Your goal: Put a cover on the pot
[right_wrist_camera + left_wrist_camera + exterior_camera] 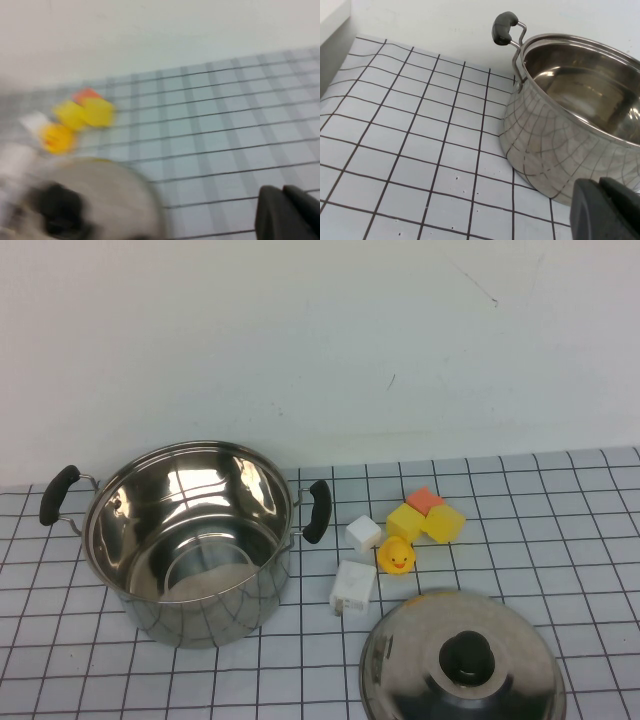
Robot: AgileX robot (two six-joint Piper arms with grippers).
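From your high view, the pot (pixel 190 540) stands upright and uncovered on the left part of the gridded bench (pixel 560 500), its two black side handles out to either side. The domed lid (pixel 462 660) with its black knob lies on the bench at the near right, well apart from the pot. Between them sit a white block (pixel 363 532), a larger white block (pixel 352 587), a yellow duck (pixel 397 557), two yellow blocks (pixel 426 522) and an orange block (pixel 424 499) behind those. You see neither hand in this view.

In your left wrist view, the left hand (pixel 607 210) shows only as a dark tip at the corner, held well above the bench and short of the pot; you cannot tell how far it is spread.

Your right wrist view is badly blurred. The right hand (pixel 289 214) is again a dark corner shape above the bench, and its spread cannot be told. The grey dome with a dark knob is probably the lid (pixel 95 200), with the yellow and orange toys beyond it.
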